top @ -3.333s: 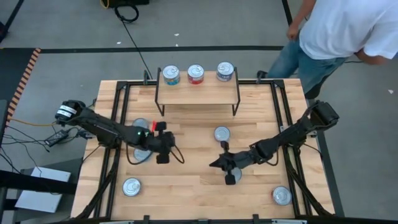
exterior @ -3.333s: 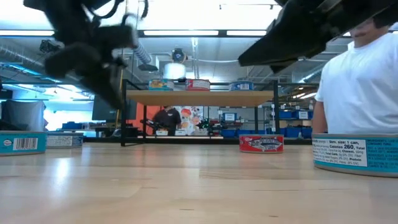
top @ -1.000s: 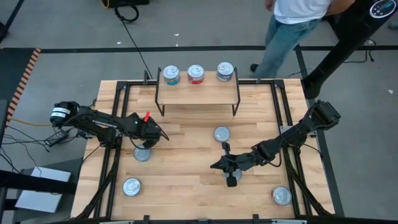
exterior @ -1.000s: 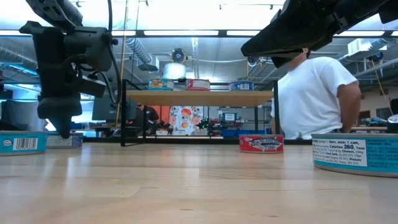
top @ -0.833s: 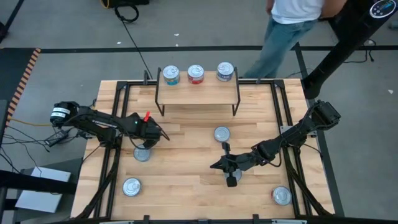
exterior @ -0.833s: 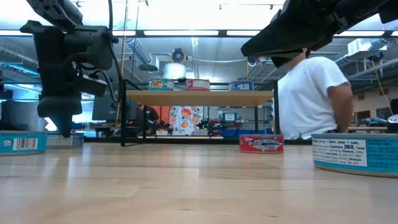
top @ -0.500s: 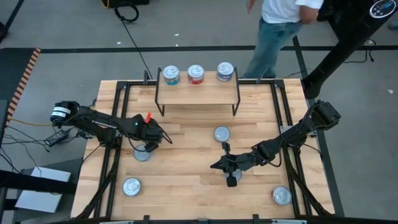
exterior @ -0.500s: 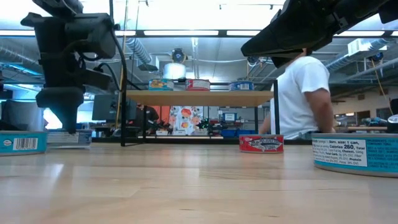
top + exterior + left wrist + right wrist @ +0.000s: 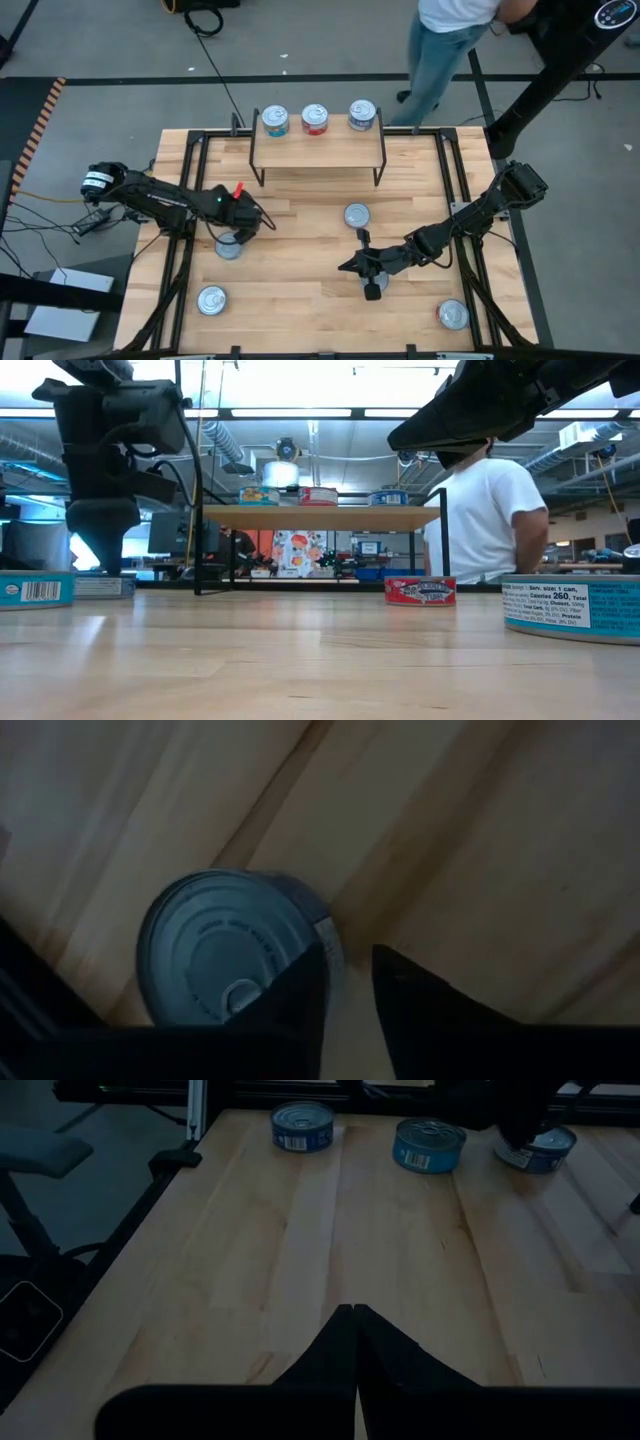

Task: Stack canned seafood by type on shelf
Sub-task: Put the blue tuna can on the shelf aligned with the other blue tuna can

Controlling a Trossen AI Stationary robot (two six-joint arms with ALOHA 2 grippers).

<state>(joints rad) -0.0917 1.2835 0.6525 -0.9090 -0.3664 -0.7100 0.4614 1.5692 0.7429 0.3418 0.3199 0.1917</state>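
My left gripper (image 9: pixel 242 230) points down at the table's left, its fingers a narrow gap apart, empty. It hangs just over the rim of a silver-lidded can (image 9: pixel 228 960), which stands on the tabletop and shows beside it in the high view (image 9: pixel 227 250). My right gripper (image 9: pixel 355 1318) is shut and empty, held above the table's middle (image 9: pixel 348 265). The shelf (image 9: pixel 318 150) stands at the far edge with three cans on top: teal (image 9: pixel 275 121), red (image 9: pixel 315 119) and blue (image 9: pixel 362 115). My left gripper has one finger (image 9: pixel 300 995) in front of the can's rim (image 9: pixel 322 935), coming from above. I cannot tell whether it touches the can. The can stands flat on the table.
Loose cans stand on the table at the near left (image 9: pixel 211 300), the middle (image 9: pixel 357 215) and the near right (image 9: pixel 453 315). Another can (image 9: pixel 535 1150) shows under my left arm. A person (image 9: pixel 450 40) moves beyond the far edge.
My left gripper has edged a little toward the table's left edge, staying low over the can. The person behind the table has walked along the far side.
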